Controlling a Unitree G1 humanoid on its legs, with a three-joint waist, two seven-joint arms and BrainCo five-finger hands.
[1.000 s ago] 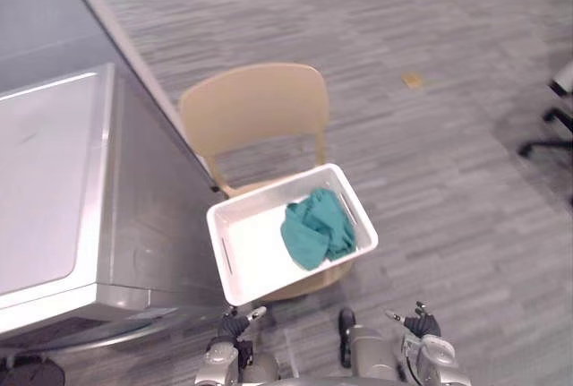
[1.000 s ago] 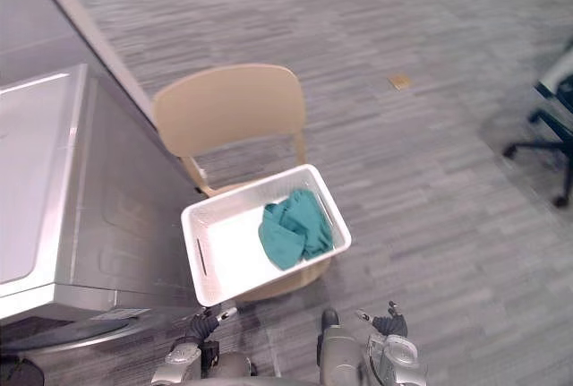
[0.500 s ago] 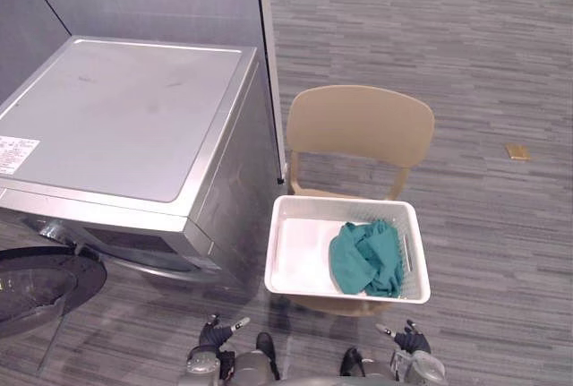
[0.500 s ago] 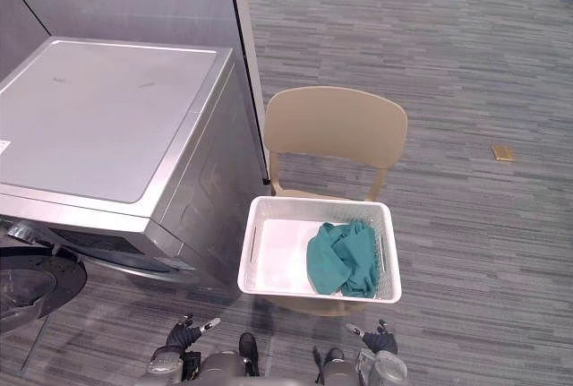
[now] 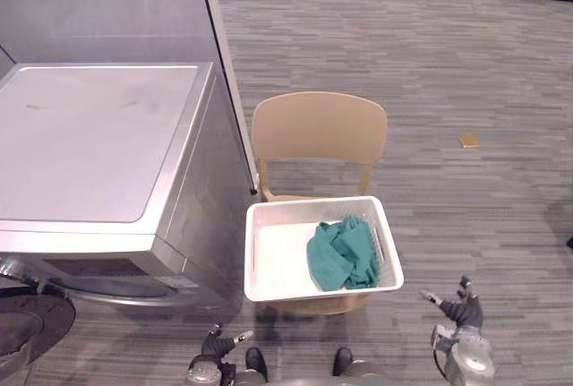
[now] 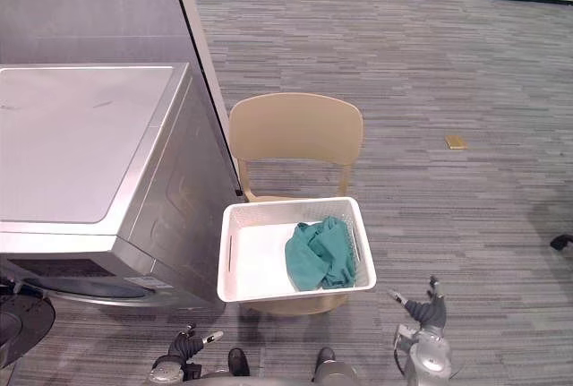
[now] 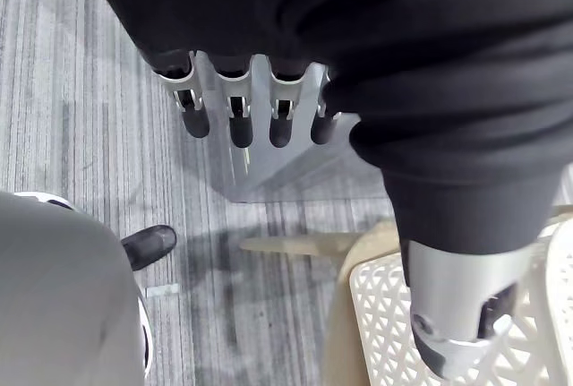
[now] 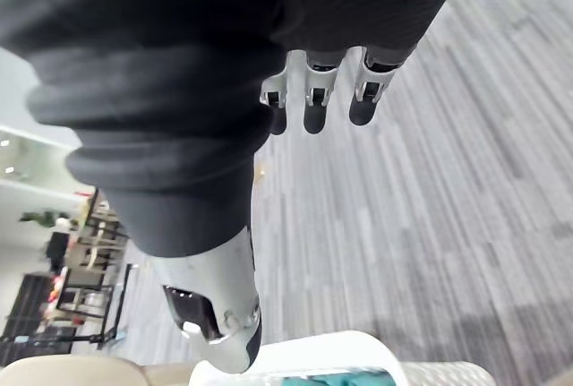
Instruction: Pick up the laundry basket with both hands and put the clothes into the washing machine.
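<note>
**Asker:** Looking down from the head, what is largest?

**Describer:** The grey carpeted floor point(image 5: 466, 64). Next comes a silver washing machine point(image 5: 89, 144) at 9 o'clock, with its dark round door point(image 5: 36, 328) swung open at 8 o'clock. A tan chair point(image 5: 319, 126) stands just past centre toward 12 o'clock.

**Asker:** Where is the laundry basket?

**Describer:** The white laundry basket point(image 5: 318, 293) sits on the chair seat, just below centre. A bundle of green clothes point(image 5: 340, 256) lies in the half of the basket toward 3 o'clock.

**Asker:** And the hands?

**Describer:** The left hand point(image 5: 215, 347) is low at 7 o'clock, apart from the basket. Its fingers point(image 7: 233, 122) are straight and hold nothing. The right hand point(image 5: 461, 313) is at 5 o'clock, also apart from the basket. Its fingers point(image 8: 313, 108) are spread and empty.

**Asker:** What differs from half a second ago?

**Describer:** The camera has swung, so the whole scene sits differently. Against the basket, the right hand has gone outward. It was below the basket's near right corner. It is now well out toward 4 o'clock of that corner. The basket, clothes and left hand are as before.
</note>
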